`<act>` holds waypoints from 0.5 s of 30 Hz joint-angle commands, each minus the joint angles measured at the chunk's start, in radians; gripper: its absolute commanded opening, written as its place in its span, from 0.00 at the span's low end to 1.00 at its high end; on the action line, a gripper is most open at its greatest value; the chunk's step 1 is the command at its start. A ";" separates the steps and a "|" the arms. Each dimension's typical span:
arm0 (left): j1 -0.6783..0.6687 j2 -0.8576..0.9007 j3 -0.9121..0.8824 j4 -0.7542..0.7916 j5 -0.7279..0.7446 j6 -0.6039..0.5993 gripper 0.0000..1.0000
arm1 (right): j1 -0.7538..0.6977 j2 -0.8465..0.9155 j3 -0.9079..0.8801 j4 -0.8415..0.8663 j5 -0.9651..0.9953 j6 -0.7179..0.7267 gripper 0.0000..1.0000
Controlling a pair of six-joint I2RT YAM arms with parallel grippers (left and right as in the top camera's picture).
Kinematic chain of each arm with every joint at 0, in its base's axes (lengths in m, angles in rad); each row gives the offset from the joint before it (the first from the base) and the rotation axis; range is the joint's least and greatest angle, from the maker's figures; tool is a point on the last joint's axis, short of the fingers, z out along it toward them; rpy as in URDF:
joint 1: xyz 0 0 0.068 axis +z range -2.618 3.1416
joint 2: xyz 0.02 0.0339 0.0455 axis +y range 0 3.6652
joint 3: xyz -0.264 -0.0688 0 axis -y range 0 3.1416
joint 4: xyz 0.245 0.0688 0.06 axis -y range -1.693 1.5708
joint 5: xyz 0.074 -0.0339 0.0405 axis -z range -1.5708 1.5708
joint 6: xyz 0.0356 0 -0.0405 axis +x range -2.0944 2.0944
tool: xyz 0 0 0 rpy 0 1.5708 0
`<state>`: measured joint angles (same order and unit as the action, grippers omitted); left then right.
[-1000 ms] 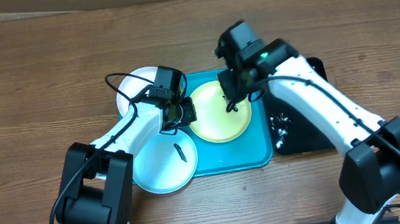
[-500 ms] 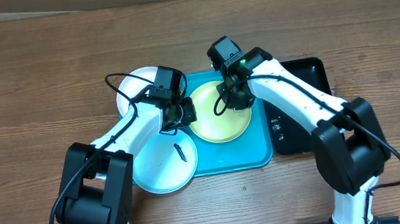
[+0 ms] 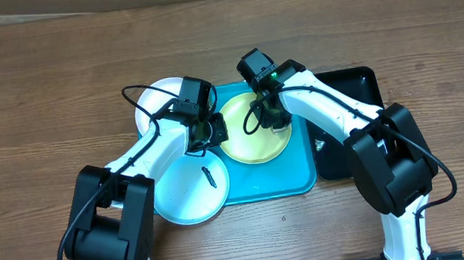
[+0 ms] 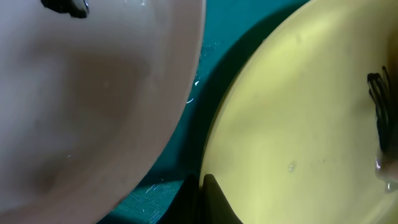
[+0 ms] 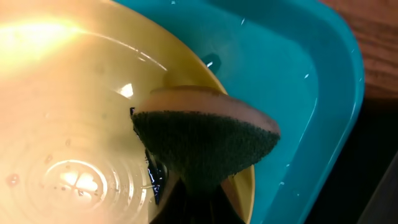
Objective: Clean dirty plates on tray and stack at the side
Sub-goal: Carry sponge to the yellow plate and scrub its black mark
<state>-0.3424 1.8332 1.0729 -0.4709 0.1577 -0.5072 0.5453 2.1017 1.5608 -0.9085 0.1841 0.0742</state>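
The yellow-green rimmed plate (image 3: 246, 146) lies on the turquoise tray (image 3: 280, 181). My left gripper (image 3: 213, 132) is shut on its left rim; the left wrist view shows the fingers (image 4: 204, 200) pinching the plate (image 4: 298, 124). My right gripper (image 3: 272, 119) is shut on a green-faced sponge (image 5: 205, 137), pressed onto the plate's right side (image 5: 62, 93), with a dark smear (image 4: 378, 99) beside it. The pale blue plate (image 3: 183, 194), with a dark smear (image 3: 209, 176), overlaps the tray's left edge. The white plate (image 3: 157, 103) lies at the upper left, partly under the left arm.
A glossy black tray (image 3: 356, 92) lies right of the turquoise tray, partly under the right arm. The wooden table (image 3: 56, 79) surrounds everything. In the right wrist view the tray's raised rim (image 5: 336, 74) runs close past the sponge.
My right arm has swung left and folded in over the tray, uncovering more of the black tray; the sponge has come down onto the yellow-green plate. The left arm and the plates have not moved.
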 commanded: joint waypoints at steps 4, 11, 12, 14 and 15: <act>0.001 0.011 -0.009 -0.008 0.000 -0.011 0.04 | 0.003 0.012 -0.005 0.010 0.025 -0.004 0.04; 0.001 0.011 -0.009 -0.008 0.001 0.000 0.04 | 0.003 0.035 -0.052 0.055 -0.022 -0.005 0.04; 0.001 0.011 -0.009 -0.008 0.001 0.000 0.04 | 0.003 0.039 -0.064 0.068 -0.038 -0.007 0.04; 0.001 0.011 -0.009 -0.008 0.006 0.007 0.04 | 0.002 0.045 -0.082 0.089 -0.096 -0.032 0.04; 0.001 0.011 -0.009 -0.008 0.012 0.012 0.04 | 0.002 0.050 -0.085 0.092 -0.133 -0.046 0.04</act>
<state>-0.3424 1.8332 1.0729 -0.4740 0.1585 -0.5167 0.5457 2.1052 1.5116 -0.8272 0.1516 0.0601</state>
